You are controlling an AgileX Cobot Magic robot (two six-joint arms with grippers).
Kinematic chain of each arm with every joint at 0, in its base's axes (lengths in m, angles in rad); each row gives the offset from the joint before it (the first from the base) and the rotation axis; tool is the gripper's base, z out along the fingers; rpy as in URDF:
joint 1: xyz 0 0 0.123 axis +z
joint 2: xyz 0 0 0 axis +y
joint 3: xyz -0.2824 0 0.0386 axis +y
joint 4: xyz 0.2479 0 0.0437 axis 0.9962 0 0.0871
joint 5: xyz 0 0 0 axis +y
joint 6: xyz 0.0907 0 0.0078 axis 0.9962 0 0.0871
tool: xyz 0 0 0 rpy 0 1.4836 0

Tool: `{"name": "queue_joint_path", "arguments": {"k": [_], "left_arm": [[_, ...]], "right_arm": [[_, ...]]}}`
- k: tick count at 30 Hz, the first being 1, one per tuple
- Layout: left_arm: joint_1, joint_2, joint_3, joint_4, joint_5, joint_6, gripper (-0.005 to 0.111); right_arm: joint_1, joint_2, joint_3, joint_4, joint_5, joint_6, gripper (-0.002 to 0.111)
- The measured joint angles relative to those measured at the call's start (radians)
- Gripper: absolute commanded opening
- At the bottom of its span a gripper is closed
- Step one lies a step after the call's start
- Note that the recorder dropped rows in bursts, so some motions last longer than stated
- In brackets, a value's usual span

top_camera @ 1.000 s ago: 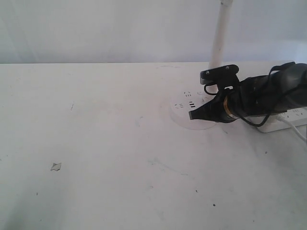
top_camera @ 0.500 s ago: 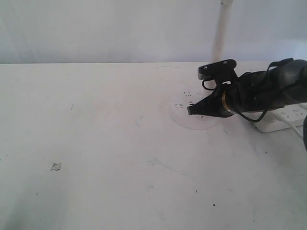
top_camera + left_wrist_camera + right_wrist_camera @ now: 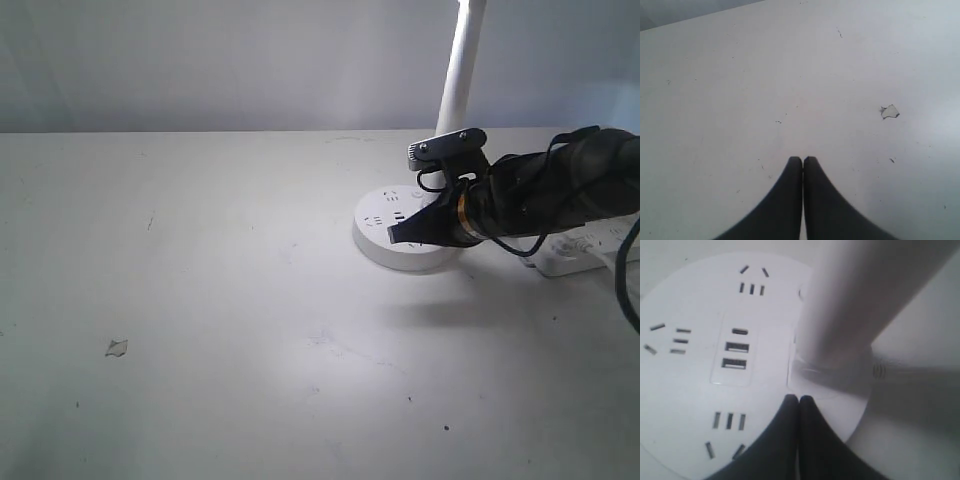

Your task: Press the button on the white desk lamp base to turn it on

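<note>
The white desk lamp base [image 3: 378, 216] is a round flat disc at the back right of the table, with its white pole [image 3: 458, 75] rising out of frame. My right gripper [image 3: 393, 236] is shut, empty, and its tip hovers low over the disc's front part. In the right wrist view the shut fingertips [image 3: 799, 399] sit on or just above the base top [image 3: 690, 390], close to the pole's foot [image 3: 850, 305], beside USB ports [image 3: 735, 354] and plug sockets. I cannot make out the button. My left gripper [image 3: 803, 159] is shut over bare table, outside the exterior view.
An oblong white power strip [image 3: 575, 256] with a cable lies right of the base, partly behind my right arm. A small paper scrap [image 3: 117, 348] lies at the table's left, also in the left wrist view [image 3: 889, 111]. A bright pool of light falls on the table's middle front.
The right gripper tip has shifted slightly left over the base. The scene lighting changed: a bright patch now lies on the table and the base casts a clear shadow.
</note>
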Motion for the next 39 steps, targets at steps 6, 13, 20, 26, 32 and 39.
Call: {"name": "queue_joint_path", "arguments": {"k": [6,13,20,26,32,39], "left_arm": [[0.0,0.0,0.0,0.0,0.0,0.0,0.0],[0.0,0.0,0.0,0.0,0.0,0.0,0.0],[0.0,0.0,0.0,0.0,0.0,0.0,0.0],[0.0,0.0,0.0,0.0,0.0,0.0,0.0],[0.0,0.0,0.0,0.0,0.0,0.0,0.0],[0.0,0.0,0.0,0.0,0.0,0.0,0.0]], "right_arm": [[0.0,-0.061,0.02,0.004,0.0,0.0,0.0],[0.0,-0.293,0.133,0.004,-0.038,0.005,0.0],[0.0,-0.532,0.355,0.006,-0.117,0.038,0.0],[0.0,-0.732,0.532,0.009,-0.179,0.078,0.0],[0.0,-0.936,0.687,0.02,-0.281,0.164,0.0],[0.0,-1.183,0.848,0.023,-0.359,0.3,0.0]]}}
